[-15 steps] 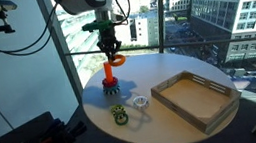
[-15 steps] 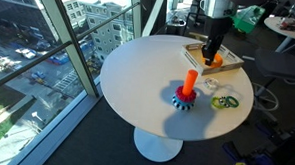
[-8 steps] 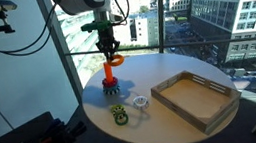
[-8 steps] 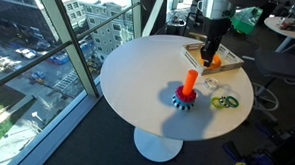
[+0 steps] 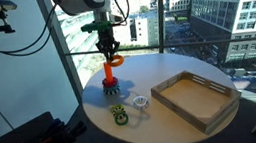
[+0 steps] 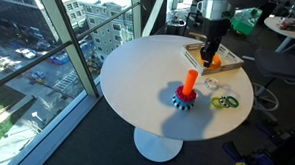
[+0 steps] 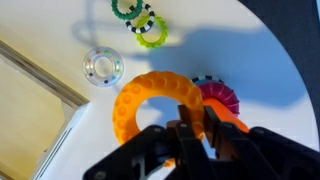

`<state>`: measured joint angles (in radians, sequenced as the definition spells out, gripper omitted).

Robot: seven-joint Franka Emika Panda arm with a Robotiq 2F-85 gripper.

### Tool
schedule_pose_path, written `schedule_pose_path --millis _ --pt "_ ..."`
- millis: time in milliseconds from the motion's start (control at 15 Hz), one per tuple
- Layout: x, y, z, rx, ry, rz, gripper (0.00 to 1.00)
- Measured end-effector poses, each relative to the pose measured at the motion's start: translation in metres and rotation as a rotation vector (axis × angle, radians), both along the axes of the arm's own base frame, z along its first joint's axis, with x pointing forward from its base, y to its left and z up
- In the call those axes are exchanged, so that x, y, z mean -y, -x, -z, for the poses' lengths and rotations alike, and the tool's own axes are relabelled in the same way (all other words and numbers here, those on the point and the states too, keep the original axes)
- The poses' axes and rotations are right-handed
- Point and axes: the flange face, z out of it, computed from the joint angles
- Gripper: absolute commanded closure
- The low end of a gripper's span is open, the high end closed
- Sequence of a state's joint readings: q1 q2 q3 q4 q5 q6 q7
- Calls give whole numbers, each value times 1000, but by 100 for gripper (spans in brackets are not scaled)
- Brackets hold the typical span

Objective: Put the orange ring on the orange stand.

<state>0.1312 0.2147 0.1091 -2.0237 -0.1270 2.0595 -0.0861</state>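
Observation:
My gripper (image 7: 190, 128) is shut on the rim of the orange ring (image 7: 150, 100) and holds it in the air over the round white table (image 6: 148, 78). The ring also shows in both exterior views (image 5: 116, 59) (image 6: 216, 63), hanging under the gripper (image 5: 111, 52). The orange stand (image 5: 110, 80) stands upright on the table just below and beside the ring; in an exterior view it is the peg (image 6: 188, 85) with a bluish base. In the wrist view the peg (image 7: 228, 112) lies right of the ring, partly behind my fingers.
A wooden tray (image 5: 195, 99) lies on the table. A yellow-green and dark ring (image 5: 120, 114) (image 7: 150, 32) and a small whitish ring (image 5: 140, 102) (image 7: 103, 67) lie near the table's edge. Windows stand close behind.

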Motion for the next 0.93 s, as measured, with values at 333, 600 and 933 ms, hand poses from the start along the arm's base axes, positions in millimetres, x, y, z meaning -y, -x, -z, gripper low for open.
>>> schedule_pose_path --millis 333,600,933 --pt "-13 3 0 1 -3 -23 93" --pt "-30 7 -1 4 -8 -54 93" --pt "-48 10 -3 17 -16 -86 93"
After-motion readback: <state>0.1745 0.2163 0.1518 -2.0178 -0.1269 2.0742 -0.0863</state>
